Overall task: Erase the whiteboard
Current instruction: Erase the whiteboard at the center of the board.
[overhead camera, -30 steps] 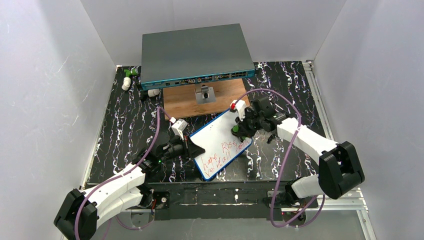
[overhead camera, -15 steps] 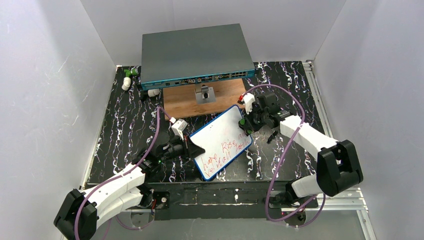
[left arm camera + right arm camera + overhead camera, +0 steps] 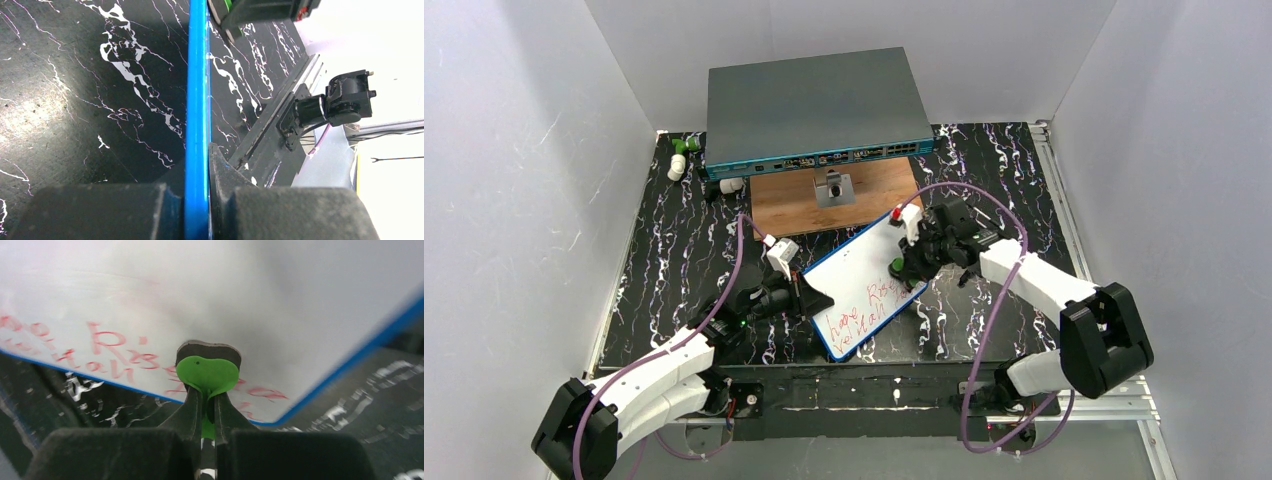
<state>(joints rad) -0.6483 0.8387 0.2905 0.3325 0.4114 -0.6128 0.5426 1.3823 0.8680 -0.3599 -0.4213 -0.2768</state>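
Left claw clamps whiteboard frame; right claw pinches green pad, grip seen wrist-view only.

overhead, two wrist close-ups — whiteboard shared

Green eraser, perhaps felt-faced, tight between the jaws; whiteboard with blurred red writing beyond

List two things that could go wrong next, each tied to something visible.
1. The left end effector clamps the whiteboard only by its thin blue edge; wiping pressure may pivot it loose.
2. The right end effector pinches the green eraser by a narrow tab, near the board's corner; a stroke could run off the edge.
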